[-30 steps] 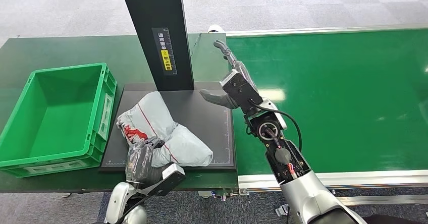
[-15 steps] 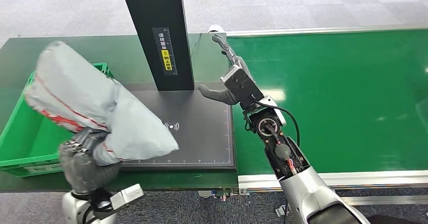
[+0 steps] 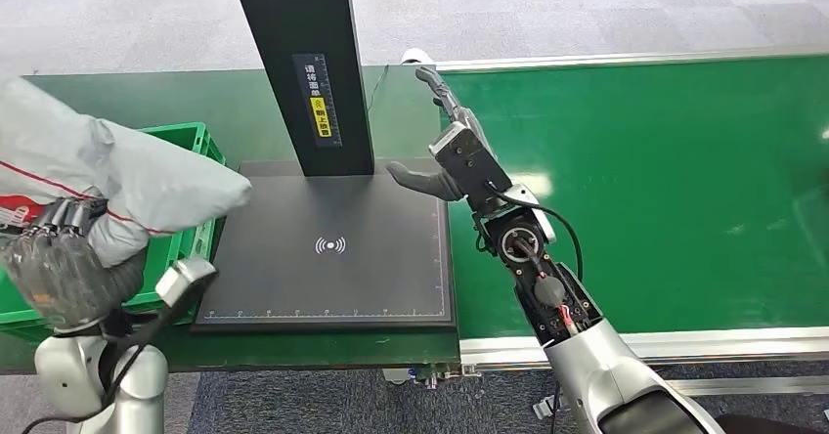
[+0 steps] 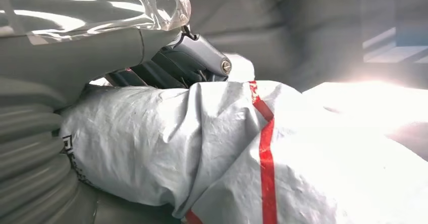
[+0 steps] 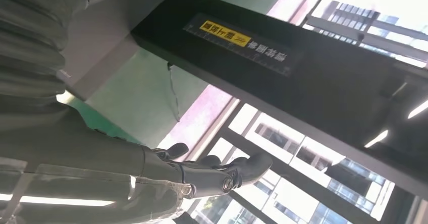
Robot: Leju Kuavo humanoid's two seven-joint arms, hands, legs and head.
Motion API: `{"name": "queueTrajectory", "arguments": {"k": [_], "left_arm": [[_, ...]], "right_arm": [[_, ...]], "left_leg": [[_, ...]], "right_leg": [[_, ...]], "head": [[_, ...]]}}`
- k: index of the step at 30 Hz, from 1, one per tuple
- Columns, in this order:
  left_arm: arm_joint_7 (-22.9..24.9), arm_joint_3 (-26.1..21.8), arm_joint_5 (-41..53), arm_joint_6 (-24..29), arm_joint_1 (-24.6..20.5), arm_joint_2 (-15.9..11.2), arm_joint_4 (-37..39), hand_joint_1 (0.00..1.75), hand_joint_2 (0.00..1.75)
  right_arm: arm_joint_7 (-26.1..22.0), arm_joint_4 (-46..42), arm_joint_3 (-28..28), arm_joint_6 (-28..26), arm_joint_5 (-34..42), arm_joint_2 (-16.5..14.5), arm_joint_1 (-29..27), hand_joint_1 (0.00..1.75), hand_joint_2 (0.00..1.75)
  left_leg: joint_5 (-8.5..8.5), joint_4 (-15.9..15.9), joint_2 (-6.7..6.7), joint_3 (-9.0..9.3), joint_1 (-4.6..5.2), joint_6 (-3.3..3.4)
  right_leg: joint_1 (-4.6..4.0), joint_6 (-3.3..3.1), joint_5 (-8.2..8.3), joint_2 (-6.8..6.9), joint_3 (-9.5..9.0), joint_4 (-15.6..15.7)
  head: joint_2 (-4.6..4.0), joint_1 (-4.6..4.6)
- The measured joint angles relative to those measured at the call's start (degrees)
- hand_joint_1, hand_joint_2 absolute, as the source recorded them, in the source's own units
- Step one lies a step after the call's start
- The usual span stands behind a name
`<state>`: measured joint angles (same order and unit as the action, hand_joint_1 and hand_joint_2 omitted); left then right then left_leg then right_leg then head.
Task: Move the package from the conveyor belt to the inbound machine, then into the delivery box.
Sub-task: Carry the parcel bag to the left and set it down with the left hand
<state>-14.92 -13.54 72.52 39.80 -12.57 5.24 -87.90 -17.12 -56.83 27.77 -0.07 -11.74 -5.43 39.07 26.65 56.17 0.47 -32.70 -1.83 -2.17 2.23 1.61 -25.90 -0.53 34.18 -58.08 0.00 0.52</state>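
- Package, a soft grey plastic bag with red stripes (image 3: 108, 180), is up in the air at the left edge of the head view. It hangs over the near corner of the green plastic box (image 3: 200, 146).
- The left hand (image 3: 59, 263) is wrapped tight around the bag's lower end. In the left wrist view, dark fingers (image 4: 166, 70) press into the crinkly grey plastic.
- The bag is floppy and the hand grips one end only. It could slide out and drop too soon.
- Part of the bag sticks out past the box toward the flat black scan pad (image 3: 332, 248) in the middle of the frame. If the hand lets go now, the bag may hit the box's rim and flop back onto the pad or the dark green table (image 3: 244, 102).
- The right hand (image 3: 445, 146) holds nothing. Its fingers are spread apart, up beside the tall black post (image 3: 303, 63). It could bump the post if it swings left.
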Motion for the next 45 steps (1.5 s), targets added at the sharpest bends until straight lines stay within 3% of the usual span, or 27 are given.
{"name": "queueTrajectory", "arguments": {"k": [3, 6, 11, 15, 16, 19, 20, 25, 29, 33, 35, 37, 41, 45], "left_arm": [[8.7, -1.5, 1.2, -0.5, -4.2, -4.5, 10.0, 1.75, 1.75], [12.7, -2.1, 1.5, -1.7, -6.8, -7.9, 17.9, 1.75, 1.75], [19.7, -2.4, 3.9, -5.3, -9.5, -11.6, 27.8, 1.75, 1.75], [22.3, -3.1, 5.5, -4.8, -10.9, -13.5, 33.5, 1.75, 1.75], [22.8, -3.3, 5.9, -4.4, -11.1, -13.9, 34.5, 1.49, 1.75], [23.7, -4.1, 6.4, -3.6, -11.4, -14.7, 36.4, 0.18, 1.75], [23.4, -4.5, 6.1, -3.4, -11.4, -14.8, 36.6, 0.0, 1.75], [20.2, -5.8, 3.6, -1.4, -10.9, -14.7, 36.4, 0.0, 1.75], [9.5, -7.1, -4.3, -0.6, -8.7, -12.6, 31.1, 0.0, 1.75], [-3.4, -6.8, -20.5, -0.7, -5.6, -8.9, 24.2, 0.0, 1.75], [-5.8, -5.1, -27.6, -1.4, -4.1, -7.5, 21.3, 0.0, 1.75], [-7.1, -3.2, -34.4, -5.9, -2.8, -6.5, 18.8, 0.0, 1.75], [-10.7, 2.6, -54.0, -23.7, 1.7, -3.9, 13.3, 0.0, 1.75], [-11.5, 9.2, -61.5, -29.1, 7.5, -1.5, 8.0, 0.0, 1.75]], "right_arm": [[0.2, 0.0, 0.1, 0.0, -0.4, 0.3, -0.1, 0.0, 1.75], [0.3, 0.0, 0.1, 0.0, -0.5, 0.5, -0.2, 0.0, 1.75], [0.7, -0.1, 0.2, 0.2, -1.1, 0.7, -0.4, 0.0, 1.75], [1.1, -0.4, 0.2, 0.7, -1.6, 0.8, -0.5, 0.0, 1.75], [1.1, -0.5, 0.2, 0.7, -1.8, 0.8, -0.5, 0.0, 1.75], [1.3, -0.8, 0.2, 0.8, -2.3, 0.8, -0.8, 0.0, 1.75], [1.3, -0.9, 0.2, 0.9, -2.5, 0.8, -1.0, 0.0, 1.75], [1.4, -1.1, 0.1, 1.0, -2.8, 0.7, -1.2, 0.0, 1.75], [1.2, -1.8, 0.0, 0.9, -3.2, 0.7, -1.7, 0.0, 1.75], [0.6, -3.1, -0.6, 0.0, -3.3, 0.8, -2.7, 0.0, 1.75], [0.5, -4.0, -1.1, -0.4, -3.3, 0.9, -3.3, 0.0, 1.75], [0.3, -4.8, -1.5, -0.7, -3.3, 1.1, -3.8, 0.0, 1.75], [-0.9, -7.7, -2.9, -2.7, -2.7, 1.7, -5.8, 0.0, 0.0], [-2.2, -16.2, -5.1, -7.8, -2.3, 2.8, -11.4, 0.0, 0.0]], "left_leg": [[-0.02, 0.0, 0.06, 0.01, -0.02, -0.02], [-0.02, 0.0, 0.06, 0.0, -0.02, -0.02], [0.0, 0.0, 0.07, -0.07, 0.0, -0.02], [0.01, 0.0, 0.07, -0.07, -0.01, -0.02], [0.01, 0.0, 0.07, -0.07, -0.01, -0.02], [0.01, 0.0, 0.09, -0.07, -0.02, -0.02], [0.01, 0.0, 0.09, -0.08, -0.02, -0.02], [0.01, 0.0, 0.07, -0.09, -0.01, -0.02], [0.01, 0.0, 0.08, -0.1, -0.01, -0.01], [0.04, 0.0, 0.07, -0.1, 0.0, -0.02], [0.04, 0.0, 0.07, -0.1, 0.0, -0.03], [0.04, 0.0, 0.06, -0.1, 0.0, -0.03], [0.06, 0.0, 0.06, -0.08, 0.01, -0.02], [0.19, 0.0, 0.04, -0.12, 0.03, 0.03]], "right_leg": [[-0.03, -0.02, 0.02, -0.06, 0.03, 0.0], [-0.03, -0.02, 0.02, -0.09, 0.05, 0.0], [-0.01, -0.02, 0.01, -0.1, 0.08, 0.0], [-0.02, -0.02, 0.01, -0.1, 0.11, 0.0], [-0.02, -0.02, 0.01, -0.1, 0.11, 0.0], [-0.03, -0.03, 0.01, -0.1, 0.11, 0.0], [-0.03, -0.03, 0.01, -0.1, 0.11, 0.0], [-0.02, -0.03, 0.01, -0.1, 0.1, 0.0], [-0.01, -0.02, 0.01, -0.1, 0.12, 0.0], [0.0, -0.02, 0.0, -0.1, 0.12, 0.0], [0.0, -0.02, 0.0, -0.1, 0.12, 0.0], [0.0, -0.02, 0.0, -0.1, 0.12, 0.0], [0.01, -0.01, 0.0, -0.1, 0.1, 0.0], [0.03, 0.07, -0.06, -0.09, 0.1, 0.1]], "head": [[0.0, 0.0], [0.0, 0.02], [0.0, 0.02], [0.0, 0.01], [0.0, 0.01], [0.0, 0.01], [0.0, 0.01], [0.0, 0.02], [0.0, 0.02], [0.0, 0.01], [0.0, 0.02], [0.0, 0.01], [0.0, 0.01], [0.0, 0.03]]}}
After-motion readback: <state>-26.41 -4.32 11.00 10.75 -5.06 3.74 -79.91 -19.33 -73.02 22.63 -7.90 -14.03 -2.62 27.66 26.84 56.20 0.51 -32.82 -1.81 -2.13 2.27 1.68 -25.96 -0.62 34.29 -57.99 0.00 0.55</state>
